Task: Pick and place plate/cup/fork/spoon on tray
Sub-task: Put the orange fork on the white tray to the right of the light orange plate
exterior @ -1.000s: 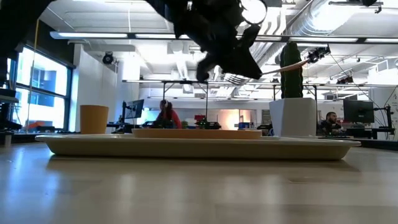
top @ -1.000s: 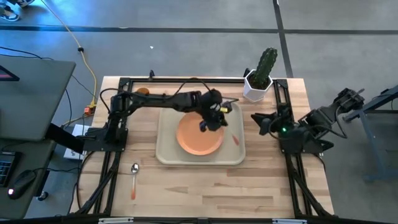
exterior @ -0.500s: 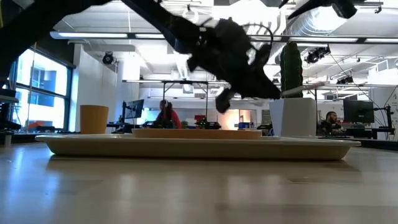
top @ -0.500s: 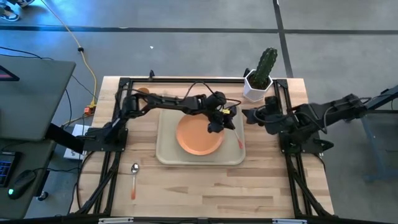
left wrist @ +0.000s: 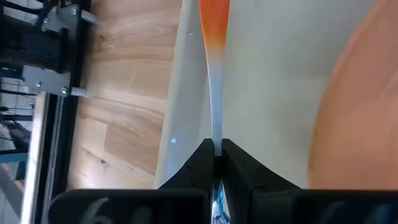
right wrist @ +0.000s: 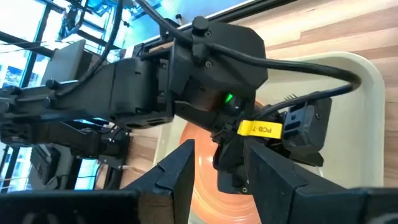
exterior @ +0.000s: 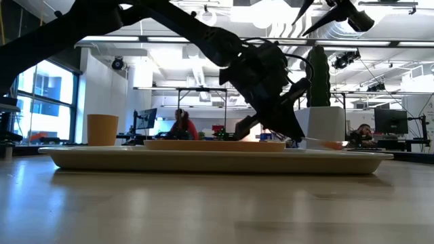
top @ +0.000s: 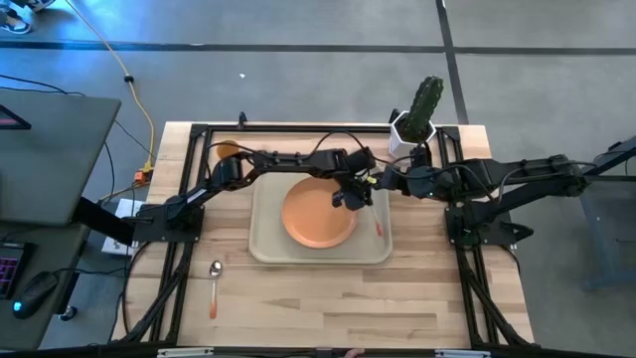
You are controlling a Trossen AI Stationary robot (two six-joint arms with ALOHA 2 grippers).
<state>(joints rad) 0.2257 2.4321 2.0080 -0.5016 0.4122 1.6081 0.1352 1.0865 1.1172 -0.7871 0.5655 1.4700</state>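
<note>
My left gripper (top: 351, 198) is low over the right part of the beige tray (top: 266, 244) and is shut on the fork (top: 379, 224). The fork's orange-red handle (exterior: 327, 144) points toward the tray's right near corner. The orange plate (top: 316, 214) lies flat in the tray, beside the gripper. My right gripper (top: 382, 179) is open and empty at the tray's right far side, facing the left gripper. The spoon (top: 215, 285) lies on the table left of the tray. The cup (top: 227, 149) stands at the far left. My left gripper pinches the fork's silver neck (left wrist: 215, 127) between its two fingers (left wrist: 200, 163); the fingers hide the tines. The fingers slant down toward the table's right, along the fork. The handle (left wrist: 214, 22) reaches out past them, low over the tray floor; whether it touches I cannot tell.
A white pot with a green cactus (top: 417, 119) stands at the far right, just behind my right arm. A black frame (top: 189, 199) runs along the table's left, far and right sides. The bare wooden table (top: 328, 298) lies in front of the tray.
My left gripper has come down from high above the tray to just over its right part, carrying the fork, whose handle is now at rim height. My right arm has reached from the table's right edge toward the tray and the left gripper.
</note>
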